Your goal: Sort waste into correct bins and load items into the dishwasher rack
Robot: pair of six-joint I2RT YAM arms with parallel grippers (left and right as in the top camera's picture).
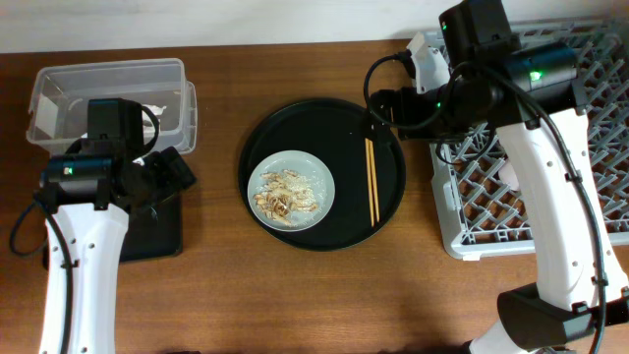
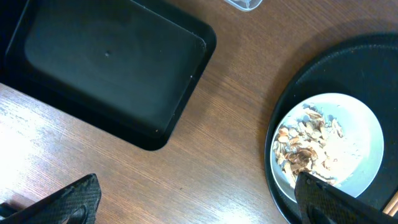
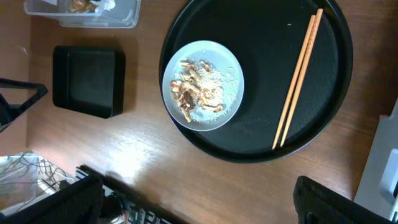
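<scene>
L gripper (image 2: 196, 186), R gripper (image 3: 198, 184) both spread, empty; bare wood (image 2: 227, 146) betw rect tray (image 2: 106, 62) rim, plate (image 2: 359, 132).

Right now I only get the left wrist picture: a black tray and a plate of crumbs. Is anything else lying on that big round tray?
Observer: Yes. A pair of chopsticks lies on the round black tray, beside the plate but not touching it.
Operator: Where would the dishes go?
Observer: A large grey rack stands on the robot's right, past the round tray.
Operator: I see just a corner of a clear box. Is it empty?
Observer: No. The right wrist view shows brown bits and something white inside the clear box.
</scene>
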